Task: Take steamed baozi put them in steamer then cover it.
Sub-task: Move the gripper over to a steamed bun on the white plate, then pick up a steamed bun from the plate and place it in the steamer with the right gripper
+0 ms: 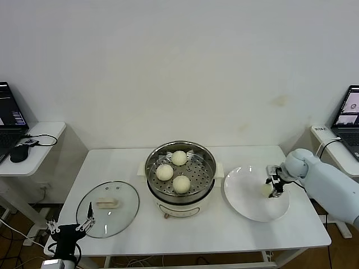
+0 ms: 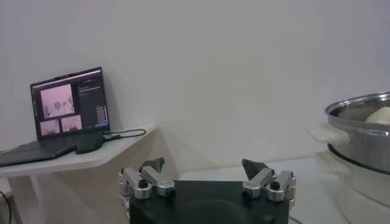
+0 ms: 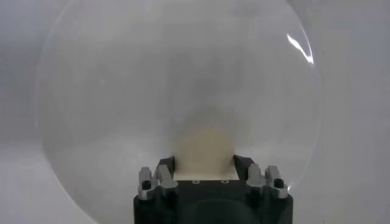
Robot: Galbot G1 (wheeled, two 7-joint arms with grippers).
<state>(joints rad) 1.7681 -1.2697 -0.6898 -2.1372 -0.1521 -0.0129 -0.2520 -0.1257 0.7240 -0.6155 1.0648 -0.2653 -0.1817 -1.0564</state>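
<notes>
Though partly hidden behind the right tool (image 1: pixel 275 188), one bun (image 1: pixel 266 190) visible on the white plate (image 1: pixel 247 204), clamped between the tool's fingers (image 3: pixel 242 165). Three more buns (image 1: pixel 179 158) resting on the perforated tray inside the steamer (image 1: pixel 180 193) at mid-surface (image 1: pixel 224 235). Glass lid (image 1: pixel 107 208) flat on the surface, left of the steamer. Left tool (image 1: pixel 70 225) cut off at the near-left edge, spread wide, grasping nothing.

White table (image 1: pixel 235 230) w/ flat white plate (image 1: pixel 247 210) on its right side. Small side desk (image 1: pixel 39 148) far left: open laptop (image 1: pixel 8 115), black mouse (image 1: pixel 19 152), cable (image 1: pixel 47 139). 2nd laptop (image 1: pixel 349 115) on side desk (image 1: pixel 331 147) far right. White wall (image 1: pixel 179 61) behind.
</notes>
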